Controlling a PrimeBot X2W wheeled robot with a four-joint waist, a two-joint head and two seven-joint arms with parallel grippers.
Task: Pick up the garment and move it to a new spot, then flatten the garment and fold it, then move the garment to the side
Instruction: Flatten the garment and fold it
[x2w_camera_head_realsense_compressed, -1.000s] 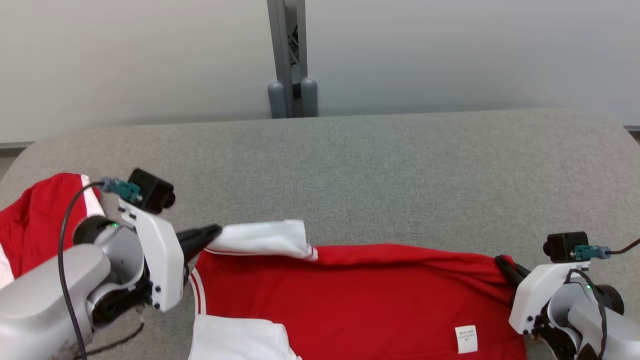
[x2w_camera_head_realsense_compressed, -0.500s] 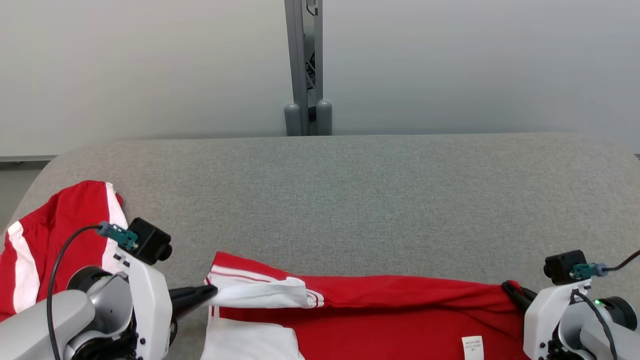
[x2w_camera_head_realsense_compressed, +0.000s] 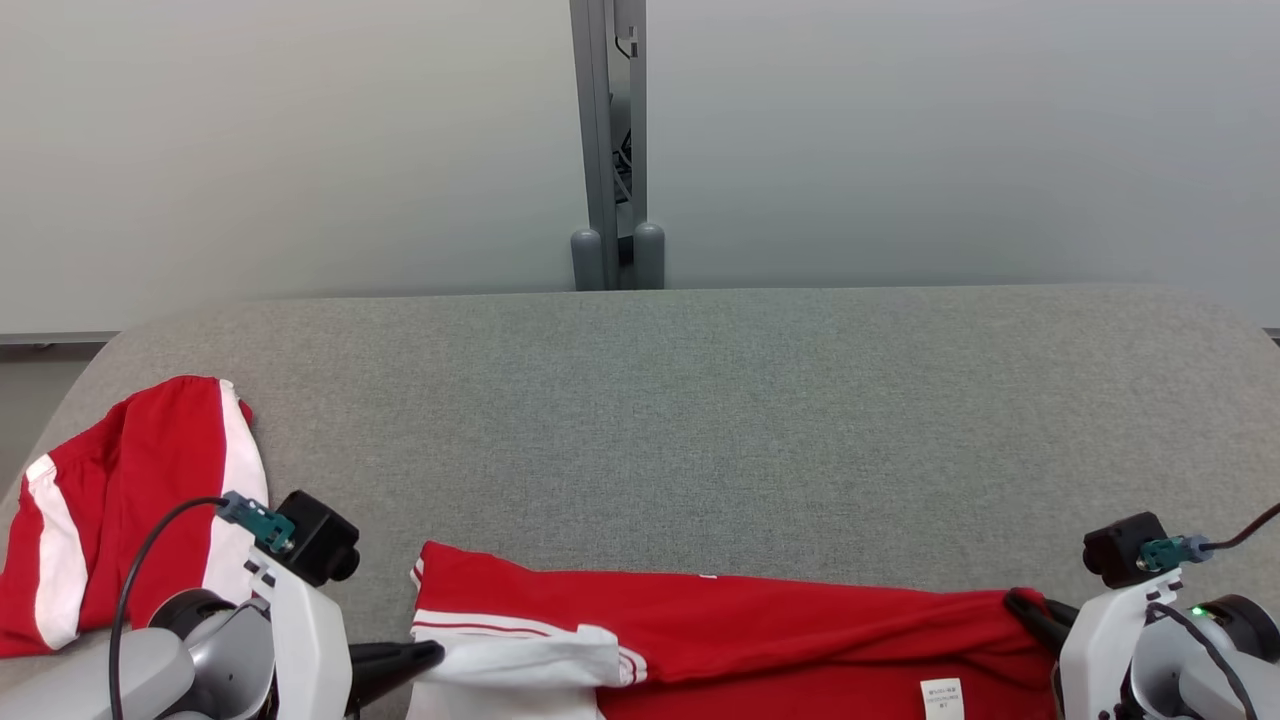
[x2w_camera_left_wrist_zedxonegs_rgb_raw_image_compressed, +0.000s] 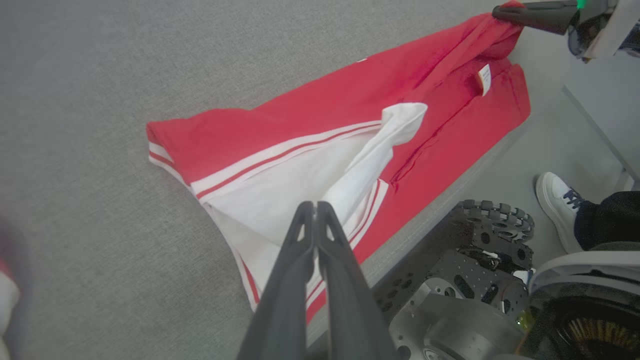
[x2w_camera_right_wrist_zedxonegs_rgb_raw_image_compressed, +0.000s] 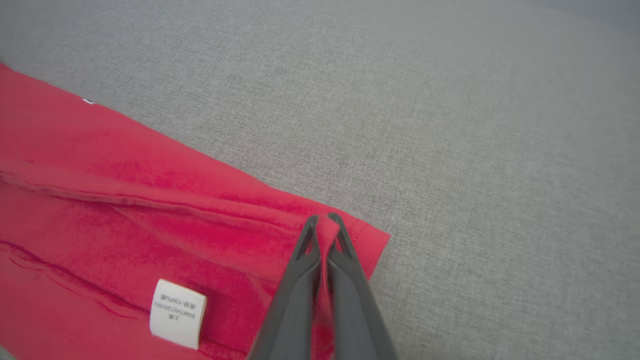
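The garment (x2w_camera_head_realsense_compressed: 780, 620) is a red shirt with white sleeves and striped cuffs, stretched along the near edge of the grey table (x2w_camera_head_realsense_compressed: 700, 400). At its left end my left gripper (x2w_camera_head_realsense_compressed: 435, 655) is shut on a white sleeve (x2w_camera_left_wrist_zedxonegs_rgb_raw_image_compressed: 380, 150). At its right end my right gripper (x2w_camera_head_realsense_compressed: 1015, 600) is shut on a red corner. In the left wrist view the left gripper (x2w_camera_left_wrist_zedxonegs_rgb_raw_image_compressed: 315, 205) pinches white cloth, and part of the garment (x2w_camera_left_wrist_zedxonegs_rgb_raw_image_compressed: 280, 125) hangs over the table's edge. In the right wrist view the right gripper (x2w_camera_right_wrist_zedxonegs_rgb_raw_image_compressed: 325, 217) clamps the garment's (x2w_camera_right_wrist_zedxonegs_rgb_raw_image_compressed: 125, 190) hem near a white label (x2w_camera_right_wrist_zedxonegs_rgb_raw_image_compressed: 177, 312).
A second red and white garment (x2w_camera_head_realsense_compressed: 130, 500) lies crumpled at the table's left end. A grey post (x2w_camera_head_realsense_compressed: 610, 150) stands behind the table against the pale wall. Below the near edge are the robot's wheeled base (x2w_camera_left_wrist_zedxonegs_rgb_raw_image_compressed: 470, 280) and a person's white shoe (x2w_camera_left_wrist_zedxonegs_rgb_raw_image_compressed: 555, 200).
The head camera has tilted, shifting the whole picture. Both grippers have drawn the garment back toward the table's near edge, and a red striped edge now shows beyond the white sleeve.
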